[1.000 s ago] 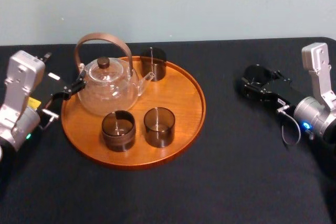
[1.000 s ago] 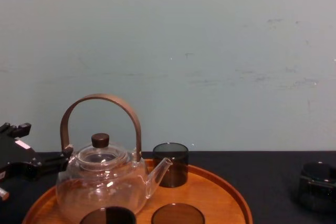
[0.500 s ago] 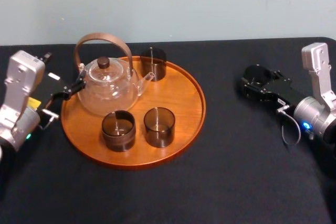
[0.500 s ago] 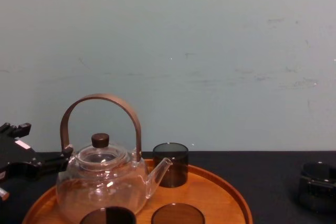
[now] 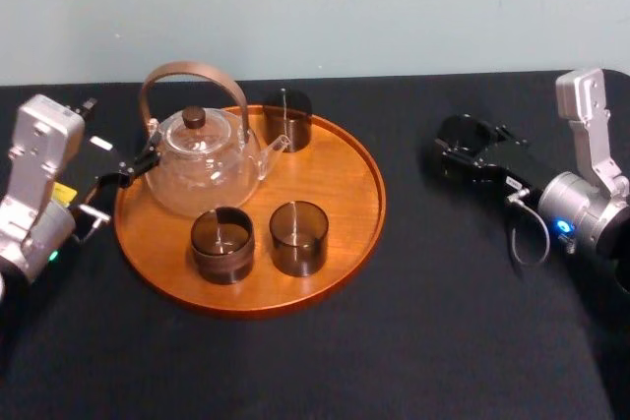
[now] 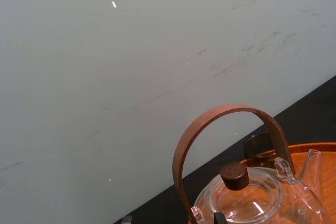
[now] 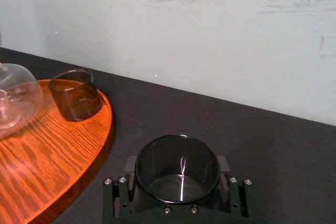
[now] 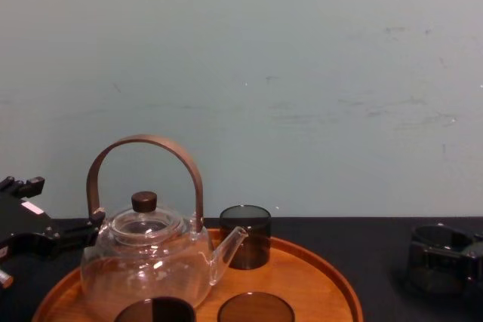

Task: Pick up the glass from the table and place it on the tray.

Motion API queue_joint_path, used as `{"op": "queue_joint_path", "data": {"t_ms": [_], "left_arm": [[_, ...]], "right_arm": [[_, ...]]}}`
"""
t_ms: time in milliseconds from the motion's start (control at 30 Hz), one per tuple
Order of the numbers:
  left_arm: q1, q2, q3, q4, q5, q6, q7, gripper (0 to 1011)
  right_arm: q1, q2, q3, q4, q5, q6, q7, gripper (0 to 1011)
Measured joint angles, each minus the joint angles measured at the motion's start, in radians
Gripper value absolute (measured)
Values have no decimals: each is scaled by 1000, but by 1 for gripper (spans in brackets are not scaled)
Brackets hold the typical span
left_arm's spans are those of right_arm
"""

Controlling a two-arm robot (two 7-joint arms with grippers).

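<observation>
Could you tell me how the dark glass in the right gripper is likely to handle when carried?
The glass, held by the right gripper, looks thin-walled, so probably light but fragile. Its smooth, glossy sides may slip if held loosely. Short and wide, it should stand steadily on the tray. The left gripper sits by the teapot.

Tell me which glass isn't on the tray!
On the black table, look to the robot's right of the round orange tray. A dark smoky glass sits there in the right gripper. Only this one is off the tray; the other glasses stand by the teapot.
</observation>
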Motion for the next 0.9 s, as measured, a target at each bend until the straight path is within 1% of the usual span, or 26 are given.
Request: {"op": "queue_joint_path", "data": {"t_ms": [300, 500, 733, 900], "left_arm": [[0, 0, 0, 0, 0, 0, 0, 1010], [0, 0, 0, 0, 0, 0, 0, 1009], [0, 0, 0, 0, 0, 0, 0, 1010], [0, 0, 0, 0, 0, 0, 0, 1010]], "right_arm": [[5, 1, -22, -36, 1, 21, -2, 904], [10, -2, -44, -63, -3, 30, -6, 905], [16, -10, -77, -88, -25, 31, -15, 904], [23, -17, -97, -95, -41, 27, -17, 904]]}}
